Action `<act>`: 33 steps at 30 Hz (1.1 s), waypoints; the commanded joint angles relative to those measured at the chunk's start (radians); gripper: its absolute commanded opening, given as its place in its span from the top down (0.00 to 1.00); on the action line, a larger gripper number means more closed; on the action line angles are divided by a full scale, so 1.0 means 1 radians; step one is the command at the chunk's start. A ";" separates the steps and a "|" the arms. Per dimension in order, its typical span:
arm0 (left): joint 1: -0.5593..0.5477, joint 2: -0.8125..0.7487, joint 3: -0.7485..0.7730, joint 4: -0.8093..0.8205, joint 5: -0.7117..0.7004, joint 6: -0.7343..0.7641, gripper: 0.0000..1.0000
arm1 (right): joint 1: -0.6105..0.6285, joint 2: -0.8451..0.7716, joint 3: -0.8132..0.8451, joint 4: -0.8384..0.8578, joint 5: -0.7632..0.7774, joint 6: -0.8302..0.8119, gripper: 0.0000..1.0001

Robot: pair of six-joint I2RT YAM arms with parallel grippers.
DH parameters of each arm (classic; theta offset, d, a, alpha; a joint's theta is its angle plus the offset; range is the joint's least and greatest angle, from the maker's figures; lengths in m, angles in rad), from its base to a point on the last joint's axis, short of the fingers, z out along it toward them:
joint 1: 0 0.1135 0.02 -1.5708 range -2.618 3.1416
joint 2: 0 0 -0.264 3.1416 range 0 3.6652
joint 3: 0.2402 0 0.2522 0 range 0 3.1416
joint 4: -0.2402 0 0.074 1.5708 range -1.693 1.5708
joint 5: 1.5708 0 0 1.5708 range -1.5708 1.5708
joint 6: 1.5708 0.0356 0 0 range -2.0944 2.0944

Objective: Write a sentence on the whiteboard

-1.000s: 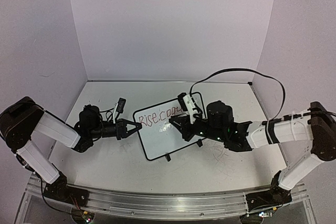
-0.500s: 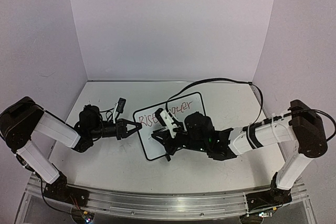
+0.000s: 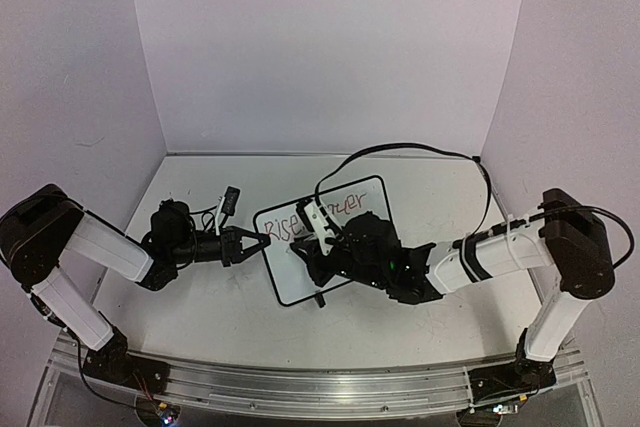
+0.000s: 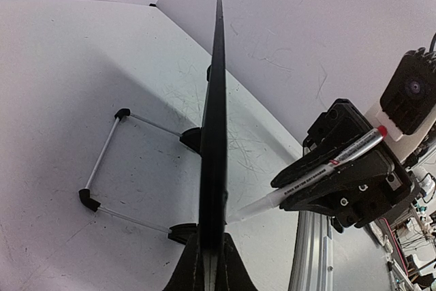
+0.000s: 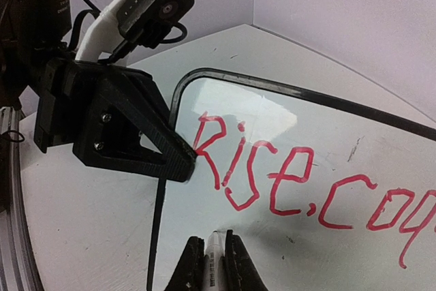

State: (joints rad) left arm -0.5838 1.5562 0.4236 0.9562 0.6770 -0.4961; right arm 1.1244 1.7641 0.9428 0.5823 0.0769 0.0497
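Note:
The whiteboard point(image 3: 288, 275) stands tilted at mid-table, and my left gripper point(image 3: 262, 240) is shut on its left edge. In the left wrist view the whiteboard point(image 4: 214, 127) shows edge-on between that gripper's fingers point(image 4: 228, 267). The red sentence point(image 5: 286, 182) reads "Rise.coq" before running out of frame. My right gripper point(image 5: 216, 250) is shut on a white marker point(image 5: 216, 260). The marker's tip touches the whiteboard point(image 5: 327, 250) just under "Rise". From above, the right gripper point(image 3: 308, 255) covers the board's middle. Only parts of the sentence point(image 3: 283, 225) show there.
The board's wire stand point(image 4: 102, 161) and black feet point(image 3: 320, 298) rest on the scuffed tabletop point(image 3: 200, 307). A black cable point(image 3: 420, 152) loops above the right arm. Purple walls close in the back and sides. A metal rail point(image 3: 300, 379) runs along the near edge.
My right arm has swung left across the board with the marker, from below the middle of the first line to below "Rise". The left gripper and the board have stayed put.

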 commanded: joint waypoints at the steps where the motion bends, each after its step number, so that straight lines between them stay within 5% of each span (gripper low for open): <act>1: -0.001 0.006 0.017 -0.079 -0.028 0.022 1.00 | 0.003 0.021 0.046 0.032 0.042 0.003 1.00; 33: 0.000 0.006 0.023 -0.087 -0.026 0.028 1.00 | 0.007 0.046 0.048 -0.004 -0.001 0.015 1.00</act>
State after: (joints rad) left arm -0.5835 1.5558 0.4248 0.9478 0.6769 -0.4938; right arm 1.1292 1.7970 0.9649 0.5813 0.0709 0.0536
